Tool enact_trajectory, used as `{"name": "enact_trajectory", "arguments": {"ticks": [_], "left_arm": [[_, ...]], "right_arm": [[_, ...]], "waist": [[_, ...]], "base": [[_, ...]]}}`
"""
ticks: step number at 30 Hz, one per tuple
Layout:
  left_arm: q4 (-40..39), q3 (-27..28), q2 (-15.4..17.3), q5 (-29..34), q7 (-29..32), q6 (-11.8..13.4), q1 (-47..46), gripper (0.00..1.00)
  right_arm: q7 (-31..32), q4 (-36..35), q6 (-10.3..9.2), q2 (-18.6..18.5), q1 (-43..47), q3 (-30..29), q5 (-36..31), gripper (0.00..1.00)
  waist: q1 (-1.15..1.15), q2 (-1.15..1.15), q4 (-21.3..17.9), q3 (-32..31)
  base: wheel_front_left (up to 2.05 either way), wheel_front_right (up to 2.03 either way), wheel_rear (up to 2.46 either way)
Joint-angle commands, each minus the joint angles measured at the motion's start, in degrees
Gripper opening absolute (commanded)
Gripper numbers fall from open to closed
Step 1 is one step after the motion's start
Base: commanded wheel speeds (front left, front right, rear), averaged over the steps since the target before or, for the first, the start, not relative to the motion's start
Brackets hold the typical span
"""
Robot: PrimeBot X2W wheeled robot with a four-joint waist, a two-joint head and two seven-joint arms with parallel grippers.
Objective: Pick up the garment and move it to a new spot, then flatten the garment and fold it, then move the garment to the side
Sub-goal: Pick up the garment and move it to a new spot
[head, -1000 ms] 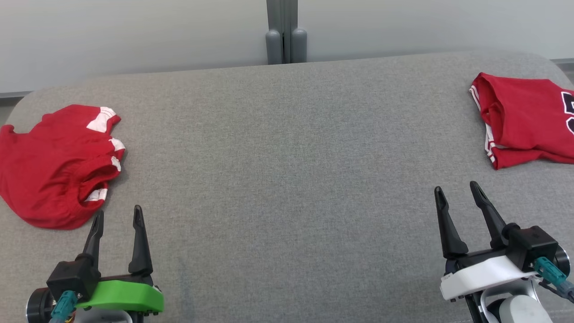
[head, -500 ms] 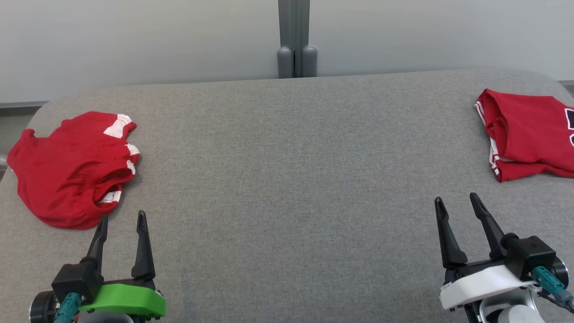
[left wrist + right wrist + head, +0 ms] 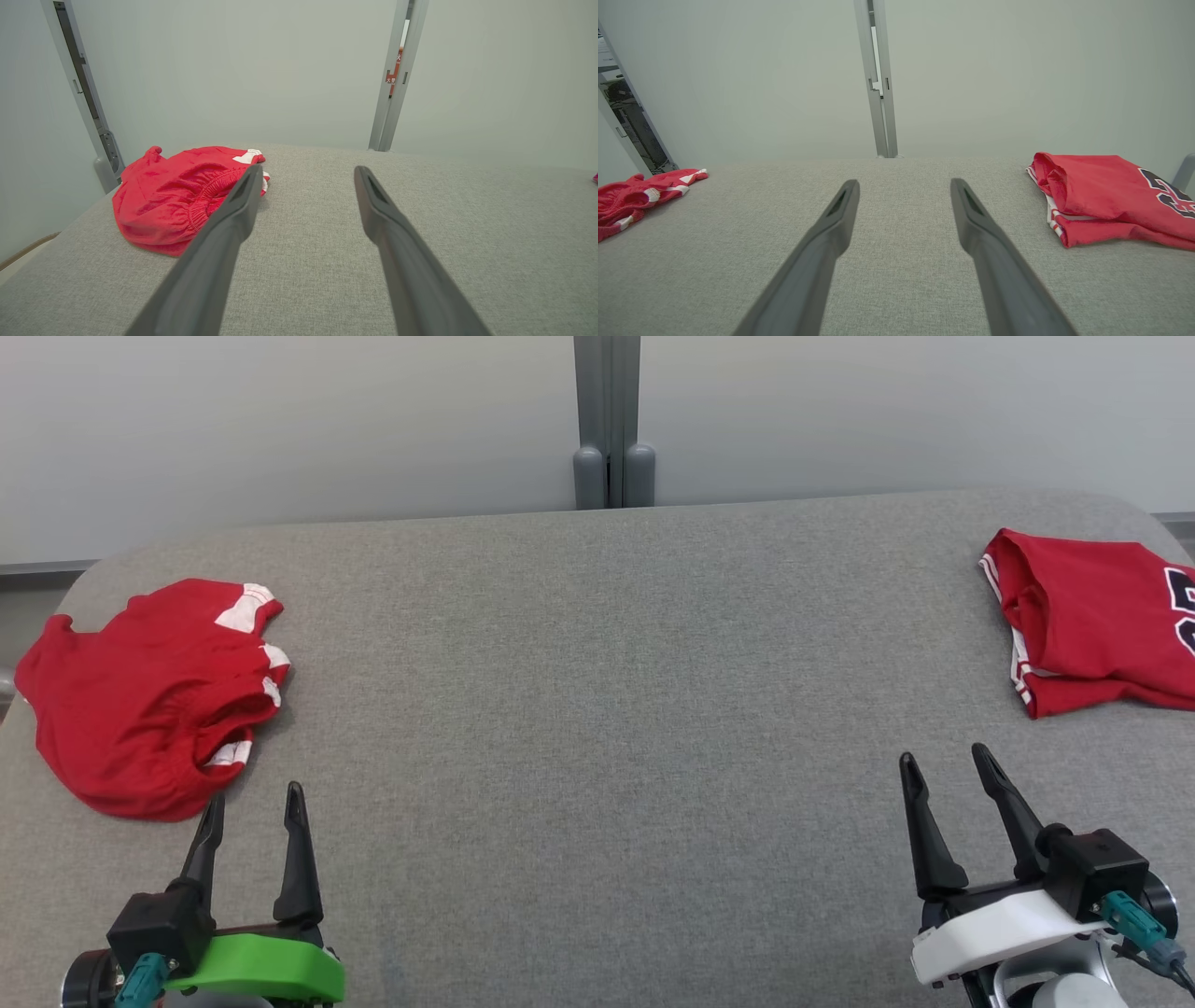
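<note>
Grey fabric table (image 3: 597, 709), pale wall (image 3: 280, 420), grey post (image 3: 611, 420)

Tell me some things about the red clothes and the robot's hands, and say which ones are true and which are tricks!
1. The left gripper is open and holds nothing. True.
2. The red shorts lie in the middle of the grey table. False: they lie crumpled at its left side.
3. The red jersey has a dark number on it. True.
4. The right gripper is pinching the red jersey. False: it is open and apart from the jersey, with bare table between them.
</note>
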Motion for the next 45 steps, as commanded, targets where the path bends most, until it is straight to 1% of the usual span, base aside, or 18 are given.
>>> {"name": "enact_trajectory", "arguments": {"ticks": [1,12,20,40,45], "left_arm": [[-0.3,0.2,0.2,0.2,-0.1,0.2,0.9,1.0],[-0.3,0.1,0.1,-0.1,-0.1,0.4,0.9,1.0],[-0.7,1.0,1.0,-0.3,-0.1,0.8,0.0,1.0],[-1.2,2.2,1.4,-1.0,-0.1,1.6,0.4,1.0],[-1.3,2.7,1.4,-1.2,-0.1,1.9,1.0,1.0]], "right_arm": [[0.0,0.1,-0.12,-0.1,0.6,0.1,-0.2,1.0],[0.0,0.4,-0.12,-0.3,0.7,0.3,0.1,1.0],[-0.2,0.1,-0.11,0.1,0.8,-0.1,0.1,1.0],[-0.6,1.1,-0.12,-0.2,0.2,-1.0,0.5,1.0],[-0.5,1.4,-0.11,-0.3,-0.2,-0.7,0.4,1.0]], "waist": [[0.0,0.0,0.0,0.0],[0.0,0.0,0.2,-0.1],[0.0,0.0,2.8,0.4],[0.0,0.0,19.0,2.4],[0.0,0.0,22.2,2.6]], "base": [[0.0,0.0,0.0],[0.0,0.0,0.0],[0.0,0.0,0.0],[0.0,0.0,0.0],[0.0,0.0,0.0]]}}
